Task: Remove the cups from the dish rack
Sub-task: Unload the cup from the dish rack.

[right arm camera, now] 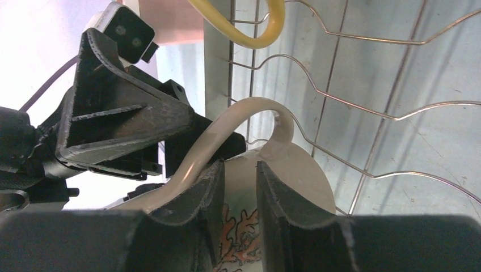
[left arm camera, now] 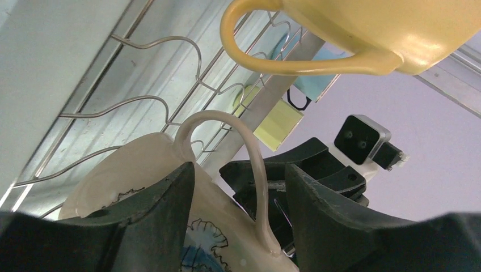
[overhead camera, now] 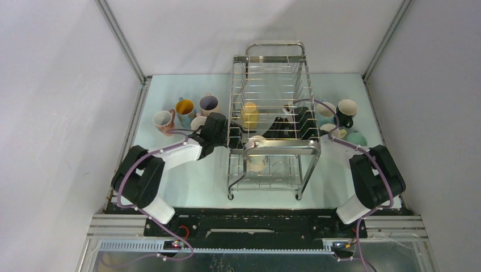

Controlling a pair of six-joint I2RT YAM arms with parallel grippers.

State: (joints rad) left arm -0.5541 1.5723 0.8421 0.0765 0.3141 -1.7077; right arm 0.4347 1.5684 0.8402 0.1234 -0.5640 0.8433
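The right end effector (right arm camera: 239, 168) is part open beside the handle of a cream mug (right arm camera: 300, 175), inside the dish rack (overhead camera: 282, 145). The left end effector (left arm camera: 239, 170) stands released, its fingers (left arm camera: 159, 221) either side of that handle. A yellow mug (left arm camera: 363, 22) sits just beyond in the rack. Other mugs (overhead camera: 184, 107) stand on the desk (overhead camera: 187, 187) at both sides of the rack.

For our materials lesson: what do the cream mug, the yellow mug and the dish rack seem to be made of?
The cream mug looks like glazed ceramic: glossy, printed. The yellow mug likewise: smooth sheen. The dish rack seems chromed steel wire: bright, reflective.
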